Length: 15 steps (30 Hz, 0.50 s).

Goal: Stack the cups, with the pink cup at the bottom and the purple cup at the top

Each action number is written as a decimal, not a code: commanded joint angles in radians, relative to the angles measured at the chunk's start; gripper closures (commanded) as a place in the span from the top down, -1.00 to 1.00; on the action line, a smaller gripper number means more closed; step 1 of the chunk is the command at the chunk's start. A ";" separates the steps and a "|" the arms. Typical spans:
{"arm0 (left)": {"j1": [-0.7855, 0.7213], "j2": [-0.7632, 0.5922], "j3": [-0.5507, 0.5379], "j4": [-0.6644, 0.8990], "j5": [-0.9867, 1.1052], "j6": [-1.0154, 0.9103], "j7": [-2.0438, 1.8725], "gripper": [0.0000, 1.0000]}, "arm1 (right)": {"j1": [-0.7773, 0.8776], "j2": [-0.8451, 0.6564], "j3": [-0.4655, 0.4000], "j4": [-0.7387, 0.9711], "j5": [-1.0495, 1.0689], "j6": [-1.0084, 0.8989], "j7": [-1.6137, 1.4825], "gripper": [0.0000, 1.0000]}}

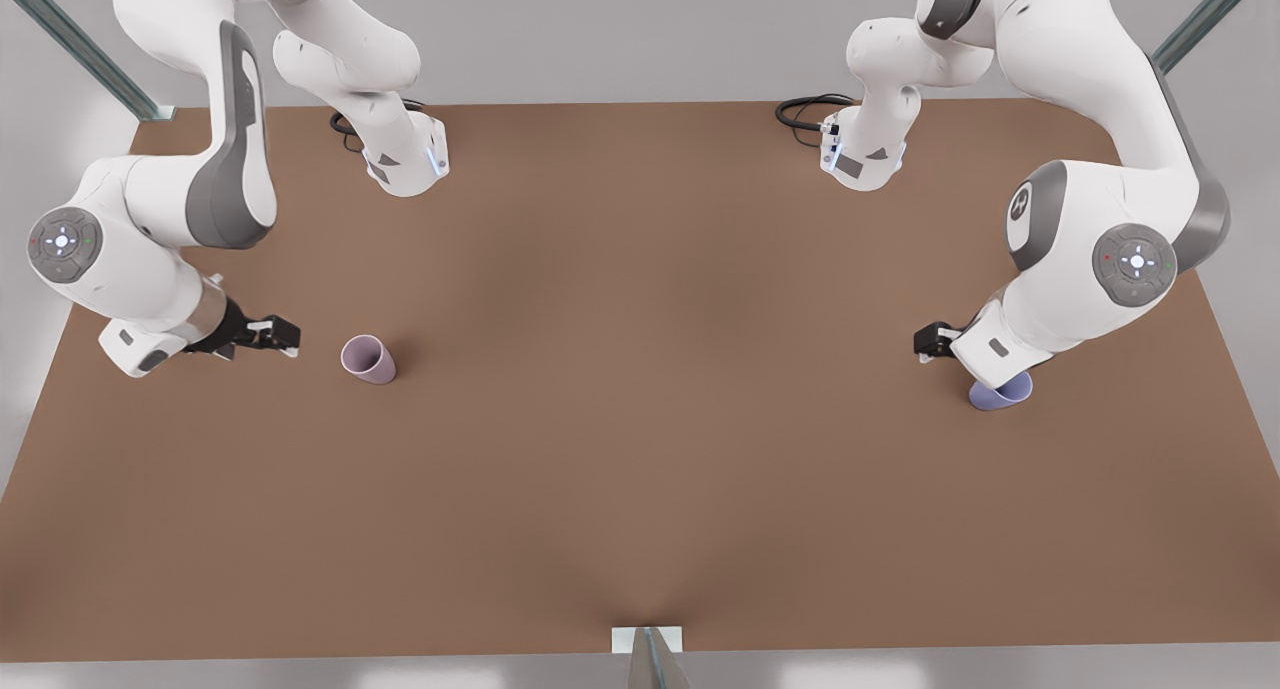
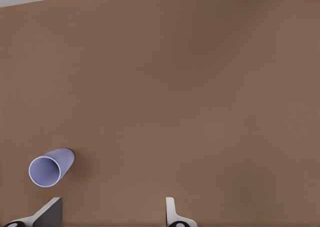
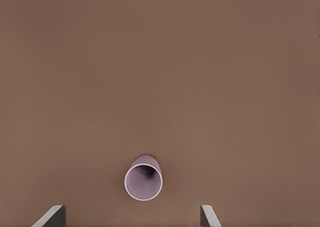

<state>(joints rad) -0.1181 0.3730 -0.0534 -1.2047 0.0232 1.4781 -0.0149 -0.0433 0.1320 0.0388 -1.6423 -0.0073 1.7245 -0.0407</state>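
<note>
Start on the front view's left: your right gripper (image 1: 285, 337) hangs low with its jaws apart, and the pink cup (image 1: 368, 359) stands upright on the brown table (image 1: 640, 449) just beside it, nothing yet held. In the right wrist view that cup (image 3: 143, 180) sits centred between the fingertips (image 3: 52, 216), so bring the gripper straight on and close around the wall below the rim. The middle of the table is bare, so nothing blocks a carry. On the front view's right, the left gripper (image 1: 928, 343) also has its jaws apart and holds nothing; the purple cup (image 1: 1000, 393) stands close by, partly hidden under that arm's wrist.
</note>
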 commanded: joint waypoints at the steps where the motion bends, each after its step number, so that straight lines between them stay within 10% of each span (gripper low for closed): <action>1: 0.000 0.000 0.000 0.000 0.001 0.002 0.006 1.00 | 0.000 -0.008 0.000 -0.013 0.001 0.035 -0.011 1.00; 15: 0.011 0.012 0.018 -0.007 0.003 -0.015 0.012 1.00 | -0.049 0.058 -0.008 -0.488 0.000 0.515 -0.041 1.00</action>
<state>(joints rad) -0.1071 0.3863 -0.0358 -1.2114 0.0254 1.4696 -0.0076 -0.0921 0.1881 0.0313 -2.1113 -0.0086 2.0858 -0.0569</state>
